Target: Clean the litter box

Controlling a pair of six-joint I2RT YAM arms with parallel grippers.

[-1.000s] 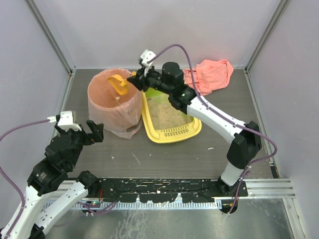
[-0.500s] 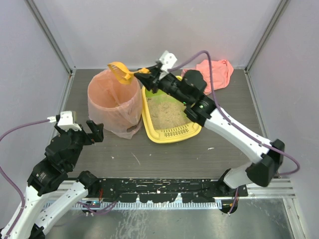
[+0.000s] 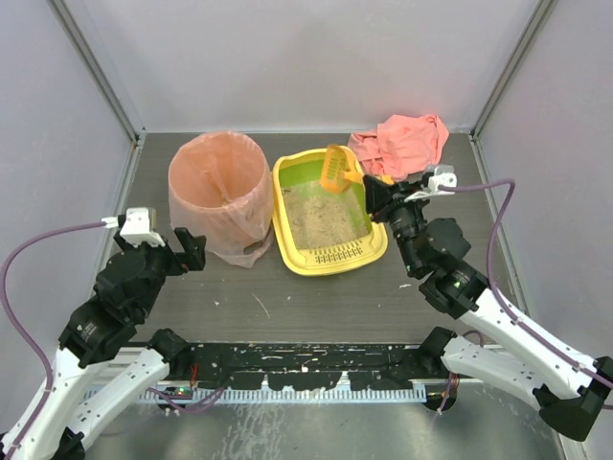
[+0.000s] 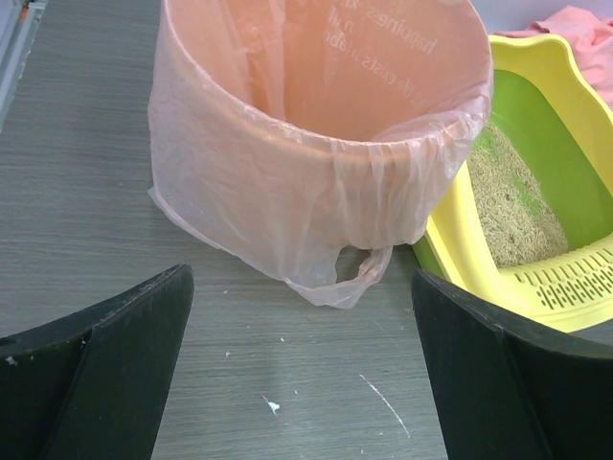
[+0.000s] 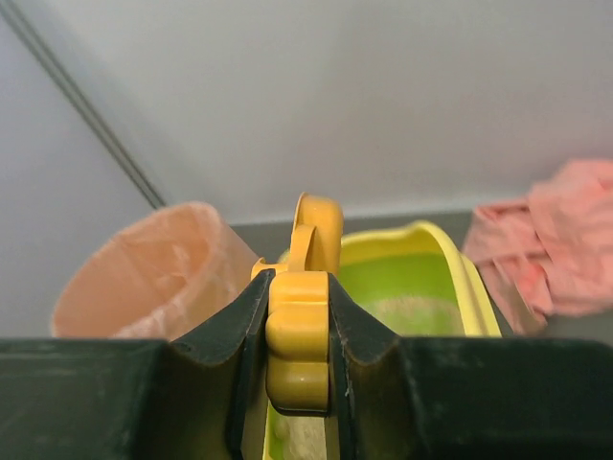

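Litter (image 3: 321, 222) is lying in a beige sandy bed across the green floor of the litter box (image 3: 335, 257). This yellow, round-cornered tray is sitting on the table (image 3: 316, 302) just beside the bin lined with a pink bag (image 3: 218, 196), seemingly touching it, with a pink cloth (image 3: 410, 144) bunched beyond its far right corner.

The right gripper (image 3: 372, 195) is clenching the handle of an orange-yellow litter scoop (image 3: 336, 170), carrying the scoop's head over the far, bare-green end of the tray. The wrist view is showing both jaws pressed flat against that handle. The left gripper (image 3: 184, 251) is hanging released on the near side of the bin, jaws spread wide and gripping nothing.

The tray is looking like stiff, smooth plastic, probably light by itself but weighed down by loose litter that would be sliding and spilling on any tilt. Its rolled rim is likely offering the best hold, especially the flat slotted lip at the near end, provided the tray is being kept level.
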